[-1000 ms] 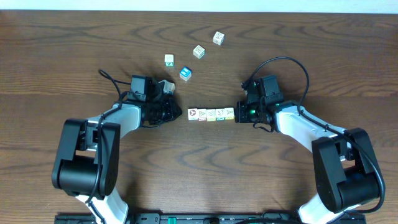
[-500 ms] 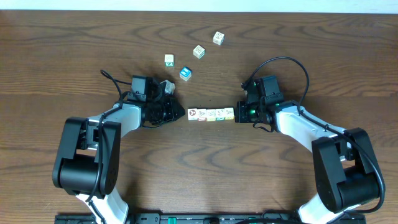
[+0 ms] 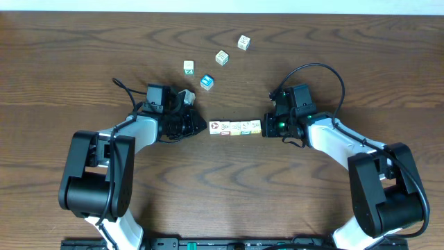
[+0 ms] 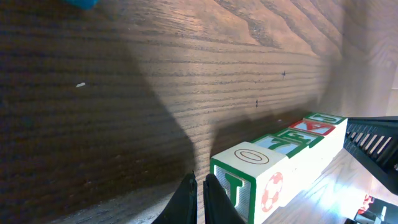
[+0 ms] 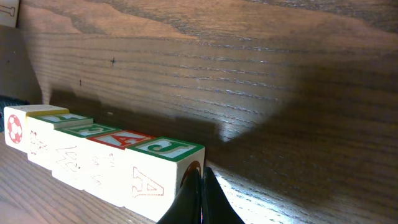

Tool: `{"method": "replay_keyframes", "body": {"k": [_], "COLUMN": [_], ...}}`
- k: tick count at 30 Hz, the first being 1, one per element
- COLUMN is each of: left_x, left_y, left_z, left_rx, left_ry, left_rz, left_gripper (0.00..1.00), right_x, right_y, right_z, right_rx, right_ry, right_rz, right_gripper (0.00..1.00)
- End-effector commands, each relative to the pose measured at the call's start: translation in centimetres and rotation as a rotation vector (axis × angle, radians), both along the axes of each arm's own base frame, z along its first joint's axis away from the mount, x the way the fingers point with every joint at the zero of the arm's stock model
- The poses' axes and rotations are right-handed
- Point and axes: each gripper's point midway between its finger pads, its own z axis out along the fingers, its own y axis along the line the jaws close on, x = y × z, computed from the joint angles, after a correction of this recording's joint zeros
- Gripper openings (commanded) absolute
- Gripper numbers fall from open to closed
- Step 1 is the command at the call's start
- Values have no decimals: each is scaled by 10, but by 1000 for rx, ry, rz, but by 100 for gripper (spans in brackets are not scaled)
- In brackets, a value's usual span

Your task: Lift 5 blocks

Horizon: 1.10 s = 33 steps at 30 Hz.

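The left end effector (image 4: pixel 200 191) is lying low on the worktop (image 3: pixel 229 187), its fingers pinched together on nothing. Its tip is pointing at the ring-topped block (image 4: pixel 252 157) at the row's left end, just beside it; I cannot tell whether they are touching. The five blocks (image 3: pixel 235 128) are sitting face to face in one straight line on the wood between both arms. Behind them a blue-topped cube (image 3: pixel 207 82) and three loose cubes (image 3: pixel 221 57) are lying well apart. The right end effector (image 5: pixel 201 186) is likewise closed and empty, nosing up to the row's right end. Lining-up is looking finished; squeezing the row and raising it are not yet done.
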Motion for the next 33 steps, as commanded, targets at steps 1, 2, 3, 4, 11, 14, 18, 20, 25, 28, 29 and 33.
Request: {"method": "replay_keyframes", "body": {"k": [1, 2, 3, 4, 11, 14, 18, 20, 25, 28, 29, 33], "left_x": [3, 3, 3, 3, -2, -3, -5, -5, -5, -5, -5, -5], "left_y": [-3, -3, -3, -4, -15, -17, -20, -20, -20, -20, -20, -20], "left_z": [2, 2, 2, 2, 1, -1, -1, -1, -1, -1, -1, -1], "left_rx": [-16, -16, -16, -16, -6, 11, 11, 11, 11, 11, 11, 11], "left_ry": [-3, -3, -3, -3, -6, -8, -8, -8, -8, -8, -8, -8], "left_rz": [-8, -8, -9, -10, -39, -46, -53, -53, -53, -53, -53, -53], "left_gripper": [7, 7, 7, 7, 7, 7, 7, 7, 7, 7, 7, 7], "right_x": [7, 7, 7, 7, 7, 7, 7, 7, 7, 6, 6, 6], "right_y": [-2, -2, -2, -2, -2, -2, -2, -1, -1, -3, -3, -8], "right_z": [2, 2, 2, 2, 2, 2, 2, 2, 2, 1, 1, -2], "right_rx": [17, 17, 17, 17, 16, 17, 17, 20, 21, 16, 15, -16], "right_ry": [0, 0, 0, 0, 0, 0, 0, 1, 5, 16, 16, 16], "right_rz": [-17, -17, -17, -17, -18, -17, -17, -16, -22, -36, -36, -46], "right_gripper": [1, 1, 1, 1, 1, 1, 1, 1, 1, 1, 1, 1]}}
